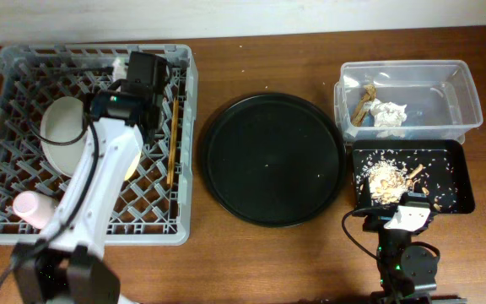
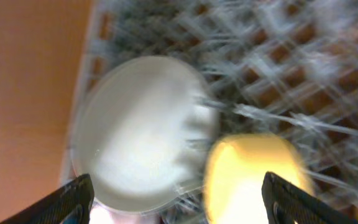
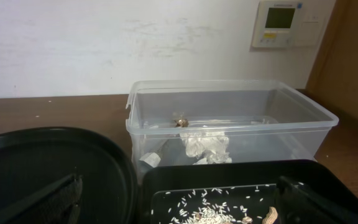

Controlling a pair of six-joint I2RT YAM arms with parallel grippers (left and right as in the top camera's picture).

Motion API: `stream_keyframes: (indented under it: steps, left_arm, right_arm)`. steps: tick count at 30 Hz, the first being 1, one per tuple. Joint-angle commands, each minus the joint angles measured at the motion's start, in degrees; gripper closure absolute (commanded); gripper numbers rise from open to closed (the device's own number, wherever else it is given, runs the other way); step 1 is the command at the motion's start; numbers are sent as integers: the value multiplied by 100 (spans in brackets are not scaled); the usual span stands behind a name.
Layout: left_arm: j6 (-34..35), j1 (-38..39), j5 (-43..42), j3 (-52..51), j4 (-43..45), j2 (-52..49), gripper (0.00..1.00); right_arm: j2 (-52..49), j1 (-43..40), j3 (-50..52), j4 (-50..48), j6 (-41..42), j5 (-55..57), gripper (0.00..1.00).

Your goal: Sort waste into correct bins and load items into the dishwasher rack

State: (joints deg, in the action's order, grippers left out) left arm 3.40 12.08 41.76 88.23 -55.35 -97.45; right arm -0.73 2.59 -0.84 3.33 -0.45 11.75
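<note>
The grey dishwasher rack [image 1: 7, 76] stands at the left. In it lie the pale plate [image 1: 62, 127], the yellow bowl [image 1: 132, 162] partly under my arm, the pink cup [image 1: 32, 209] and the chopsticks [image 1: 173, 139]. The blue cup does not show. My left gripper [image 1: 139, 80] hangs open and empty over the rack, above the plate [image 2: 142, 124] and the bowl [image 2: 253, 177]. The clear tub [image 1: 467, 93] holds the brown wrapper [image 1: 365, 105] and the tissue [image 1: 389, 114]. The black tray [image 1: 454, 181] holds food scraps [image 1: 386, 176]. My right gripper [image 3: 179, 205] is open and empty at that tray's near edge.
A large round black tray [image 1: 275, 158] lies between the rack and the bins; its rim shows in the right wrist view [image 3: 55, 162]. A wall with a white control panel [image 3: 284, 22] stands behind the clear tub [image 3: 229, 124].
</note>
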Motion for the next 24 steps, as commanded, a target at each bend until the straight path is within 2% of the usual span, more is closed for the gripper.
stream_keyframes:
  steps: [1,2,3,6,9,14,15,16,18,20,21,24]
  left_arm:
    - [-24,481,-2715,356,-114,1174,14]
    - [-24,682,-3023,356,-166,1637,4]
    - [-24,782,-3021,356,-254,1943,1]
    - [-22,855,-3032,356,-645,2540,1]
    - [-24,855,-4356,356,-944,2608,1]
    - [-26,855,-4330,356,-1228,2614,1]
    - [-92,844,-4087,334,-1390,2682,1]
    - [-131,837,-3672,149,-1172,2900,1]
    - [-761,621,-3379,-1174,525,3943,1]
    - [-704,376,-3648,-2905,2118,5141,1]
    - [-409,225,-3641,-3952,2859,6000,1]
    - [-254,-26,-3661,-5917,3742,7901,1]
  right_arm:
    - [37,-37,52,9,-17,35,1]
    - [37,-37,52,9,-17,35,1]
    - [37,-37,52,9,-20,35,1]
    - [37,-37,52,9,-20,35,2]
    - [37,-37,52,9,-20,35,2]
    - [37,-37,52,9,-17,35,2]
    - [37,-37,52,9,-17,35,2]
    - [37,-37,52,9,-17,35,2]
    - [37,-37,52,9,-17,35,2]
    - [37,-37,52,9,-17,35,2]
    - [37,-37,52,9,-17,35,2]
    - [37,-37,52,9,-17,35,1]
